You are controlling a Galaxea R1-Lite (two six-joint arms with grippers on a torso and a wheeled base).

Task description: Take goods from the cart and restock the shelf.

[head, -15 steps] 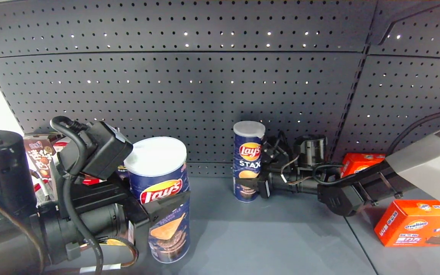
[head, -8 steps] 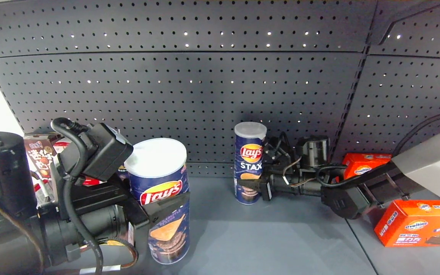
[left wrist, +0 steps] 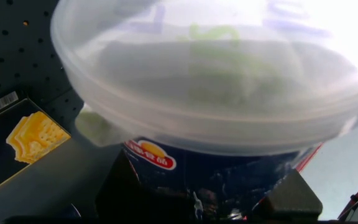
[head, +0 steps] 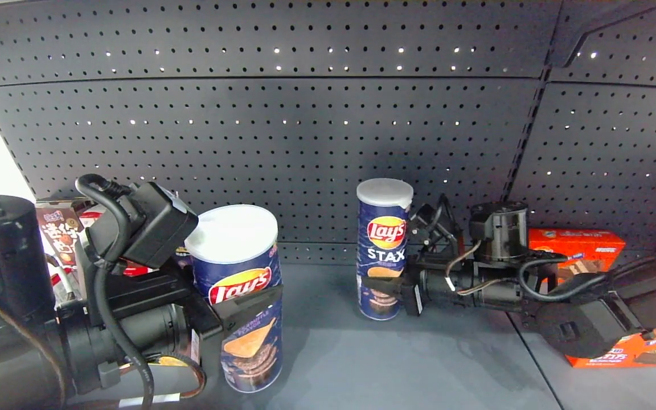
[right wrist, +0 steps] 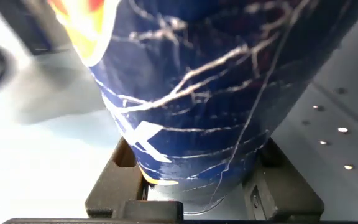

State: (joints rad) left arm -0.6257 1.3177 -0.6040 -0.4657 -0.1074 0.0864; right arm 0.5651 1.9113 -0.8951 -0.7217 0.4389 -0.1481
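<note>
Pincers on both arms are clenched on goods. The left pincer (head: 248, 310) clamps the lower half of the left can (head: 237, 267), upright by the front edge of the shelf (head: 396, 364), toward its left end. The right pincer (head: 389, 287) grasps the lower part of the right can (head: 384, 239), upright near the middle of the back edge, just before the pegboard (head: 305, 142). Two orange boxes (head: 581, 246) lie toward the right end, and a brown box (head: 57, 230) stands at the back left corner.
</note>
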